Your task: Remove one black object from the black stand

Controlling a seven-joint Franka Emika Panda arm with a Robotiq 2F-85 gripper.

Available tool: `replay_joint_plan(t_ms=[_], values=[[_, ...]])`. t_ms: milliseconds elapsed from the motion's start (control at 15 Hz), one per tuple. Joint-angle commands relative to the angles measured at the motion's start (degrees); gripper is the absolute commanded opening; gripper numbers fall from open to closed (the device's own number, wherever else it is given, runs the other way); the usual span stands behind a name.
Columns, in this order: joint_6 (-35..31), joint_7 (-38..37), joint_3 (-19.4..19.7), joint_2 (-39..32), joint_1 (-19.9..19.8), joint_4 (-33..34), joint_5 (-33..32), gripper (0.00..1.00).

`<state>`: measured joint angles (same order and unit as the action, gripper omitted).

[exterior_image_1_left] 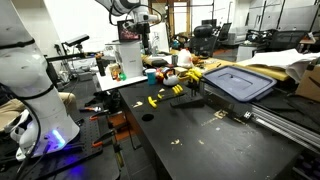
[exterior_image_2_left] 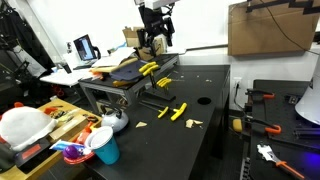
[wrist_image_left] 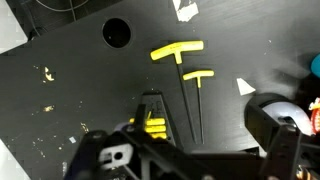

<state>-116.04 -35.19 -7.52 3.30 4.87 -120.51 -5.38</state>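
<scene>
A small black stand (wrist_image_left: 150,112) holding yellow-handled T-shaped keys with black shafts sits on the black table. It shows in both exterior views (exterior_image_1_left: 179,90) (exterior_image_2_left: 160,89). Two more yellow-handled keys (wrist_image_left: 178,50) (wrist_image_left: 198,75) lie flat on the table beside the stand and also show in both exterior views (exterior_image_1_left: 154,100) (exterior_image_2_left: 172,111). My gripper (wrist_image_left: 195,145) hangs high above the stand, well clear of it. Its fingers are spread apart and hold nothing. It shows near the top of both exterior views (exterior_image_1_left: 135,22) (exterior_image_2_left: 155,42).
A grey bin lid (exterior_image_1_left: 240,82) and yellow items (exterior_image_2_left: 148,68) lie on a raised platform next to the stand. The table has a round hole (wrist_image_left: 117,32) and paper scraps (wrist_image_left: 244,87). A kettle (exterior_image_2_left: 115,121) and cups (exterior_image_2_left: 103,148) stand on the table near its edge.
</scene>
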Motion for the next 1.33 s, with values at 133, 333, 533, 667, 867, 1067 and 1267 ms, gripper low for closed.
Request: replay_joint_plan(t_ms=[133, 333, 533, 667, 867, 1067, 1267], values=[[7.7, 5.05, 1.27, -1.64, -0.26, 5.54, 1.26, 1.0], [10.22, 6.64, 1.78, -1.92, -0.33, 7.19, 1.63, 1.0], [12.27, 8.82, 2.16, -2.18, -0.53, 8.59, 2.46, 1.0], [13.38, 10.45, 2.41, -2.34, -0.84, 9.52, 3.73, 1.0], [14.95, 12.88, 3.0, -2.62, -1.07, 10.88, 5.82, 1.0], [15.93, 14.43, 3.48, -2.66, -1.19, 11.79, 7.3, 1.0], [16.83, 15.31, 3.65, -2.76, -1.42, 12.69, 8.59, 1.0]])
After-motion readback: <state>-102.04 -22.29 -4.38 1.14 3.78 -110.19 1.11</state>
